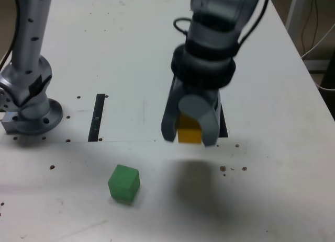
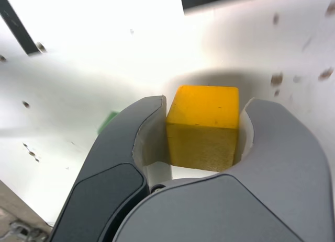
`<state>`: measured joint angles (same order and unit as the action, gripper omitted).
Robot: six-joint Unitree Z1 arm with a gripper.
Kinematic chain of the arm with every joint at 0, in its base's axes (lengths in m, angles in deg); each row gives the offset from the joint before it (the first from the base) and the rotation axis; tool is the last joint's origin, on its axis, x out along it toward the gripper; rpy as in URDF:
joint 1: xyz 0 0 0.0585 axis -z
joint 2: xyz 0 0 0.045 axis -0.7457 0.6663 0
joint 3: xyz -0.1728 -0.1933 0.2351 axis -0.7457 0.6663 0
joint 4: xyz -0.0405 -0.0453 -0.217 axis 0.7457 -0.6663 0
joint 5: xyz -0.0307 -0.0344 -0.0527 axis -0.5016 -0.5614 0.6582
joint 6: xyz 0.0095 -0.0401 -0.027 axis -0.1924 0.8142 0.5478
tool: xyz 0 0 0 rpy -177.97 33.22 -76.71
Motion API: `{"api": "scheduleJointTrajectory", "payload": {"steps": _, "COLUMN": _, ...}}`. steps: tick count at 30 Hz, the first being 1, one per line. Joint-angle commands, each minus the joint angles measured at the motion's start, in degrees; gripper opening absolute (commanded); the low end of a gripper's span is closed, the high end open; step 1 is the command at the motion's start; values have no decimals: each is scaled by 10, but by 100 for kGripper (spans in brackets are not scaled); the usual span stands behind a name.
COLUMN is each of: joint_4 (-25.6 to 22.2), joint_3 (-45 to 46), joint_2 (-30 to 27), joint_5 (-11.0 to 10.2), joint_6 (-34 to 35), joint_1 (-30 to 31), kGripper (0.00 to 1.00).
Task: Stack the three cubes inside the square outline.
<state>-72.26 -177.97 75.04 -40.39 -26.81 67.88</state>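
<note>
Grey gripper [image 1: 189,140] pinches the yellow cube [image 1: 189,132] above the white table [image 1: 131,54], its fingers hiding part of that cube in the exterior view. Matte green cube [image 1: 124,184] sits apart, toward that view's left.

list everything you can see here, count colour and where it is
yellow cube: one, yellow, clamped between the gripper's jaws, above the table near the middle of the exterior view
green cube: one, green, lying free on the table toward the exterior view's lower left, apart from the gripper
black strip: one, thin and black, flat on the table between the arm's base and the gripper
black frame edge: one dark edge showing just behind the gripper, mostly hidden
table: one, white, with small dark specks
red cube: none in view
arm base: one, grey metal, at the exterior view's left edge
gripper: one, grey, shut on the yellow cube
</note>
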Motion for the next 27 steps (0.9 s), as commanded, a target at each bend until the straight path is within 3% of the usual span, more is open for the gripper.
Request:
{"api": "scheduleJointTrajectory", "payload": {"steps": 1, "joint_4": -8, "joint_3": -1, "joint_2": -15, "joint_5": -6, "joint_6": -14, "joint_1": -23, "kGripper": 38}}
{"api": "scheduleJointTrajectory", "payload": {"steps": 12, "joint_4": -15, "joint_3": 1, "joint_2": -14, "joint_5": -16, "joint_6": -74, "joint_1": -106, "kGripper": 38}}
{"api": "scheduleJointTrajectory", "payload": {"steps": 27, "joint_4": -6, "joint_3": -6, "joint_2": 15, "joint_5": -12, "joint_6": -129, "joint_1": -144, "kGripper": 38}}
